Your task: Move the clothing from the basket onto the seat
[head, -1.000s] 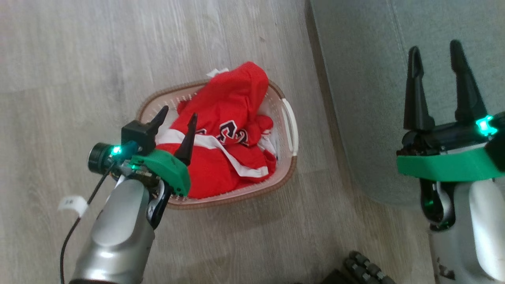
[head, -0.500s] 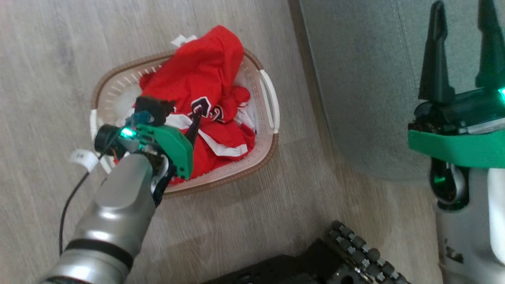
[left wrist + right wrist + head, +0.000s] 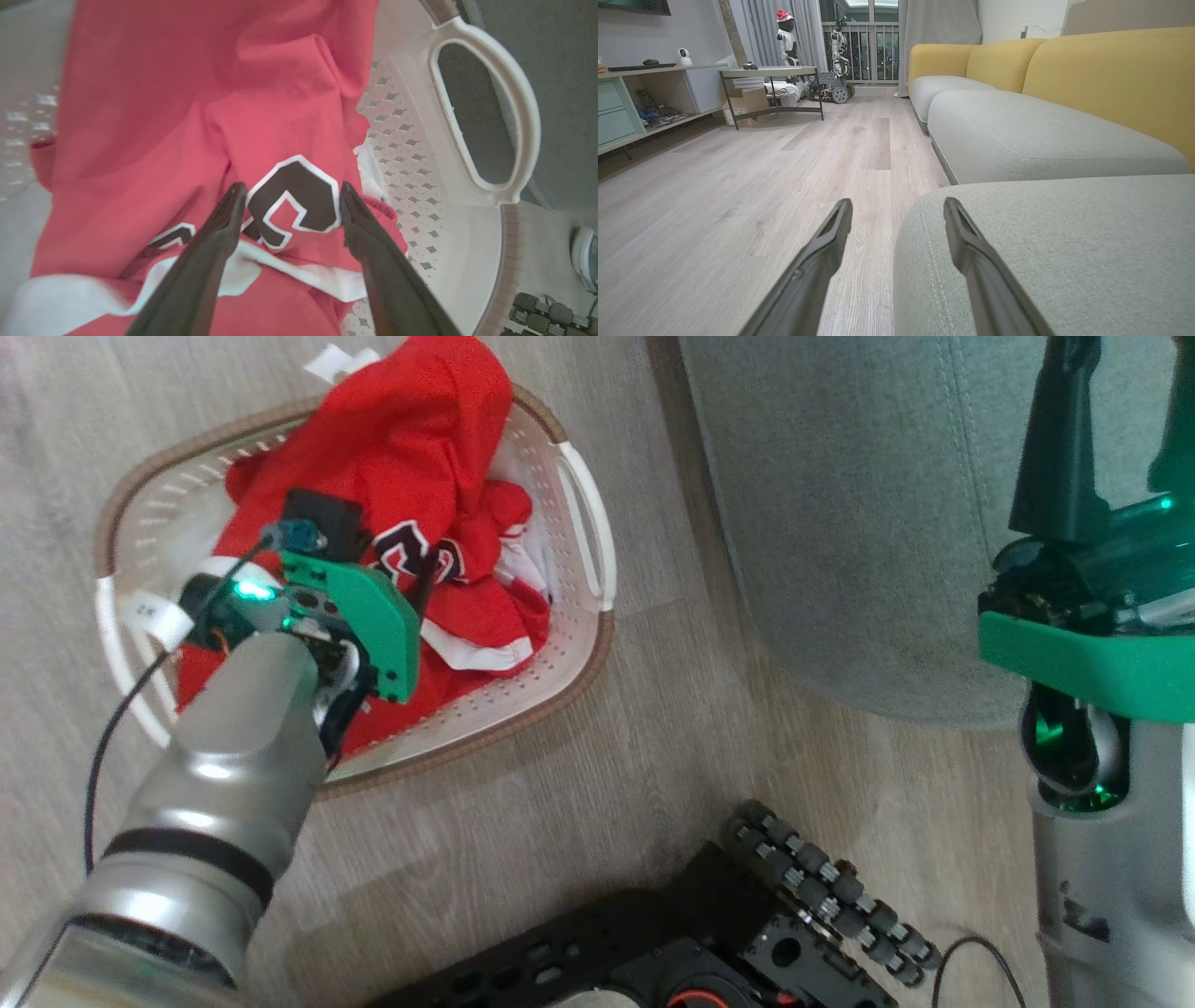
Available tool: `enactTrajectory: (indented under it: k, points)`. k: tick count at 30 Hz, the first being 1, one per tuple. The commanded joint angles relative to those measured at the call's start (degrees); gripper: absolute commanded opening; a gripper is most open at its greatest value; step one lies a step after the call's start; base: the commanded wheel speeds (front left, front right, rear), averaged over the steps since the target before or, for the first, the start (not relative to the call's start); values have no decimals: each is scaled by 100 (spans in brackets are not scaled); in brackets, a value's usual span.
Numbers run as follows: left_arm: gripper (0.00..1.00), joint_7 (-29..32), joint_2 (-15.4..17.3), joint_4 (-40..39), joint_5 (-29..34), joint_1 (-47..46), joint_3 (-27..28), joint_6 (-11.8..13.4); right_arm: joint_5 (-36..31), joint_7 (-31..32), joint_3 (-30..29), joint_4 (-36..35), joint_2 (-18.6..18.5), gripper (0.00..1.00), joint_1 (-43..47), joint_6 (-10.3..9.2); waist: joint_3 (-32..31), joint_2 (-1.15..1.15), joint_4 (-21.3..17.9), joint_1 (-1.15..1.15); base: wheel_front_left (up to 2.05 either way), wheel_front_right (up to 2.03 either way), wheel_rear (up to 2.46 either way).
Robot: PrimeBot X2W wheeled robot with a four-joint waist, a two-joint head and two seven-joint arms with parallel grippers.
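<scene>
The left gripper (image 3: 292, 189) points down into the basket (image 3: 546, 695) with its two dark fingers spread apart, one on each side of the black, white-outlined numeral on the clothing (image 3: 411, 439). Nothing is clamped between them, and contact with the fabric cannot be confirmed. The left forearm (image 3: 233, 737) rises from the near left, crosses the basket's near rim and bends downward at the wrist. The right gripper (image 3: 897, 202) is held level, fingers apart and empty, pointing far, with one finger over the wood floor (image 3: 560, 821) and the other over the seat (image 3: 840, 523). The clothing lies heaped in the basket, one fold draped over the far rim. The basket stands on the floor just left of the seat.
</scene>
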Motion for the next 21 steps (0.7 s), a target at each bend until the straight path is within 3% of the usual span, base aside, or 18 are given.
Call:
enactTrajectory:
  k: [1,14,18,19,20,21]
  points:
    - [100,33,108,-24,-75,-69,12,-35,71,-51,104,-233,36,100,53,-1,134,0,-112,-1,0,0,0]
    - [100,497,288,686,-355,-659,-511,-35,344,-51,268,-263,37,100,-25,-1,439,0,-409,-1,0,0,0]
    - [43,446,257,798,-434,-717,-534,-35,342,-51,273,-231,37,100,-29,-1,404,0,-399,-1,0,0,0]
    - [26,430,250,812,-456,-723,-544,-35,338,-51,274,-227,37,100,-32,-1,392,0,-393,-1,0,0,0]
    - [0,406,240,813,-474,-726,-565,-35,332,-51,276,-222,37,100,-37,-1,378,0,-383,-1,0,0,0]
    - [0,380,224,801,-500,-719,-590,-35,322,-51,275,-217,37,100,-44,-1,358,0,-365,-1,0,0,0]
